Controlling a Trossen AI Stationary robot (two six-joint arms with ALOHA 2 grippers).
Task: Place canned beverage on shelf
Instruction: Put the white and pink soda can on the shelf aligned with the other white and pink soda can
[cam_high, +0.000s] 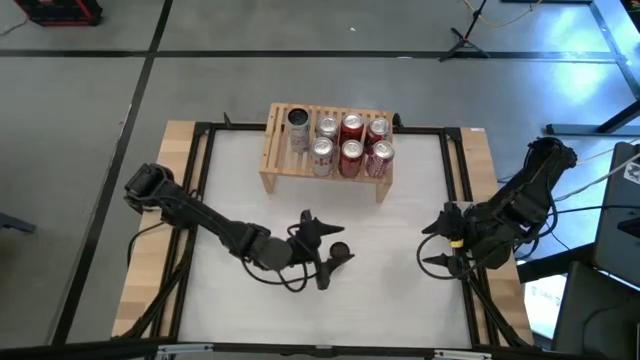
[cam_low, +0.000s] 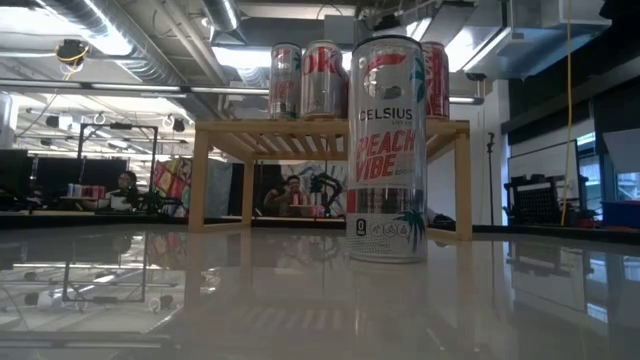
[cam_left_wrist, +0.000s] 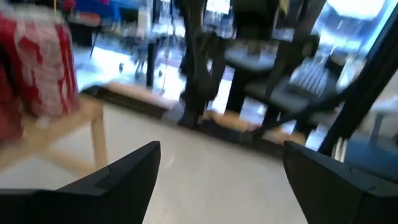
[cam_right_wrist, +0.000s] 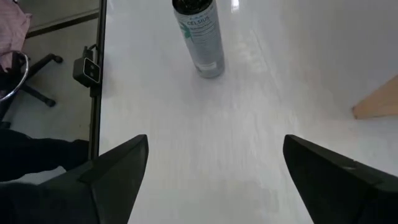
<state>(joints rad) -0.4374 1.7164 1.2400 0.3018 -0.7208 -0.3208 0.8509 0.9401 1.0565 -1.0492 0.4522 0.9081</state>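
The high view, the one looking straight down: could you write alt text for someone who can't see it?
A lone can stands upright on the white table, just beside the left gripper, whose fingers are open. Behind it, a wooden shelf holds seven cans. The right gripper waits open near the table's right edge.

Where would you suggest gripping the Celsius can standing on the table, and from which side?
Grip the Celsius can around its mid-body with a level side approach: it stands upright, tall and slim, alone on the table. The open left gripper is nearest; come from its side, away from the shelf.
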